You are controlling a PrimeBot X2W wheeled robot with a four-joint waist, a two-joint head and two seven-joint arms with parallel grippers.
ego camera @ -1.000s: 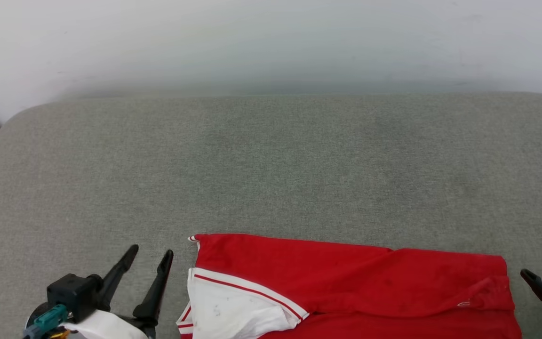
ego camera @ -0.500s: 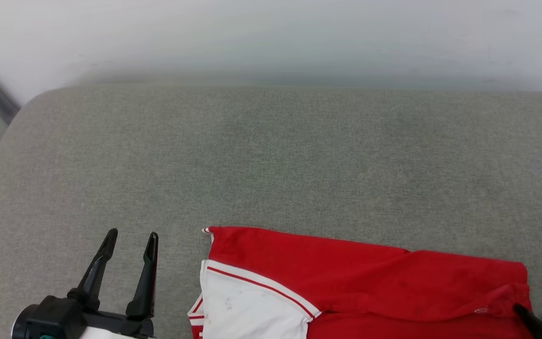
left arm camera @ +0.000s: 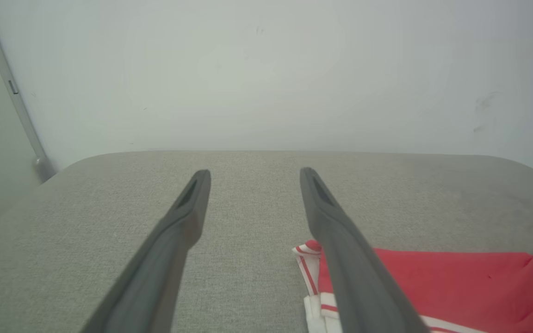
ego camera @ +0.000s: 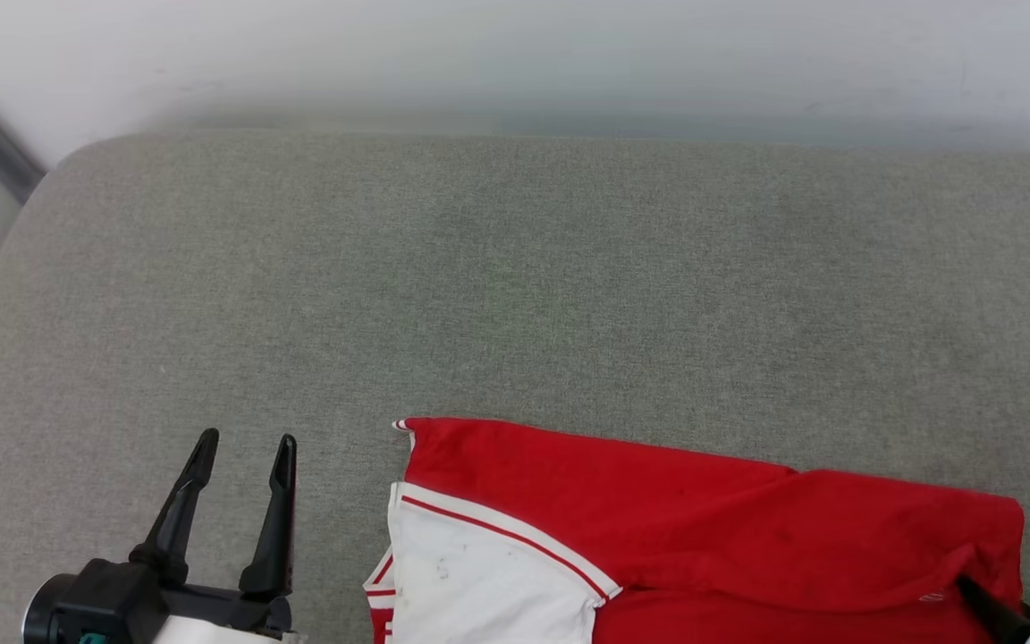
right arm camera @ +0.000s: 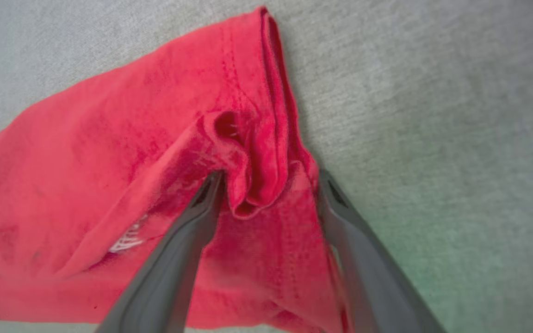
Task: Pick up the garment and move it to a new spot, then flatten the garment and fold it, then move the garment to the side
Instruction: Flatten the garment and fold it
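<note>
The red, white-sleeved jersey shirt is laid on grey upholstery. Its bunched corner is straddled by the wide-spread right hand. The left hand, equally wide, is held beside its sleeve.

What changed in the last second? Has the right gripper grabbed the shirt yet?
The right gripper moved in from beside the garment's right edge onto that corner; its open fingers straddle a bunched fold, not yet closed. The left gripper turned its fingers more upright, still open, left of the garment. The head camera shifted too. The garment lies unchanged on the grey cushion.
</note>
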